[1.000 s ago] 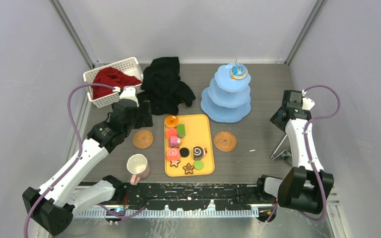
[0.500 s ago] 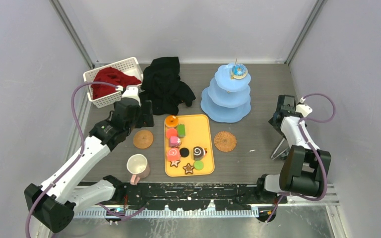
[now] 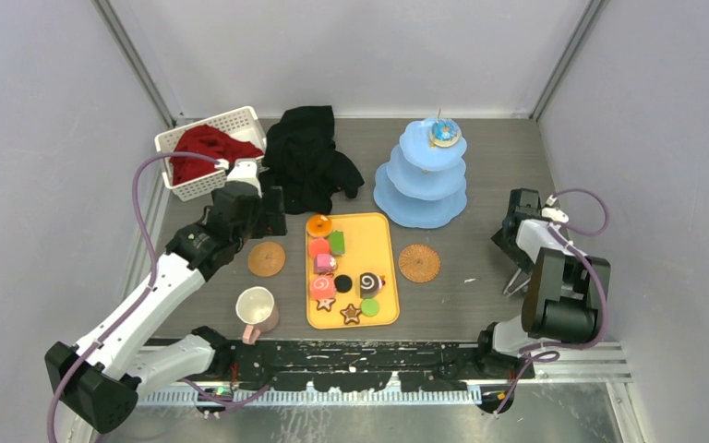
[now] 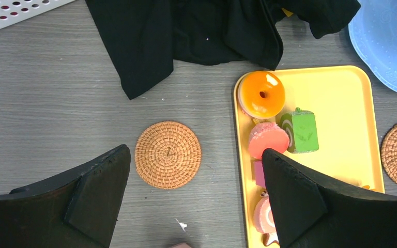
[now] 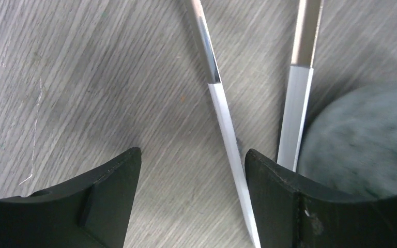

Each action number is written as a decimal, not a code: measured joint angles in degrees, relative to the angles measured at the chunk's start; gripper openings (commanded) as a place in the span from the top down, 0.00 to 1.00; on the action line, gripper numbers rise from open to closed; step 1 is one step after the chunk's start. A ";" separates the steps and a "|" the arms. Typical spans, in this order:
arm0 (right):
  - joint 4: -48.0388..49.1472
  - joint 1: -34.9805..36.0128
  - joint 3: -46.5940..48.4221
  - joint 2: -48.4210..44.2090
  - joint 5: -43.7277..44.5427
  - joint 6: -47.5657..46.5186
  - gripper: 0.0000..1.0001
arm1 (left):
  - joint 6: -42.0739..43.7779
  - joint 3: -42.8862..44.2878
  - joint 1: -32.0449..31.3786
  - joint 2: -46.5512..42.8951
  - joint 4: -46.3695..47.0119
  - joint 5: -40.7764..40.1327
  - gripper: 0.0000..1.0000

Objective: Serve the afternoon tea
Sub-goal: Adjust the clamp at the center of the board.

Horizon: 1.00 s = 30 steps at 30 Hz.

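No legible text, labels, brands or numbers anywhere, none on the three-tier stand (image 3: 415,212), tray (image 3: 383,245) or basket (image 3: 231,118)

White basket (image 3: 201,188), red cloth (image 3: 205,148), black cloth (image 3: 306,157), yellow tray (image 3: 377,245), woven coasters (image 3: 266,259)

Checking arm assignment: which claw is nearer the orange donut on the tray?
Left. The left claw hangs open just left of the orange donut. The right claw is far across the table, over two metal strips.

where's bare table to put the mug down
Bare wood between the right coaster and the tongs, and at the back right beside the blue stand. Crowded: the tray full of sweets, and the back left with black cloth and basket.
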 measured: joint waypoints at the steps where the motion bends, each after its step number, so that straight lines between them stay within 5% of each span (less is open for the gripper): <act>1: 0.61 0.00 -0.09 0.63 -0.66 -0.22 0.27 | -0.04 0.00 0.00 0.00 -0.02 0.00 0.03; 10: 9.84 1.77 -3.17 -0.55 -12.59 -8.13 0.61 | -1.07 0.00 0.00 -0.02 -0.13 0.00 0.03; 15: 12.68 7.39 -3.04 0.35 -17.42 -11.74 0.64 | -1.40 0.00 0.00 -0.07 -0.11 0.02 0.03; 24: 14.49 13.11 -1.22 2.84 -22.01 -14.73 0.83 | -1.73 -0.02 0.00 -1.44 -0.17 -0.07 0.03; 30: 13.55 14.64 -0.48 3.32 -22.43 -15.08 0.85 | -1.75 -0.04 0.00 -1.81 -0.22 -0.09 0.03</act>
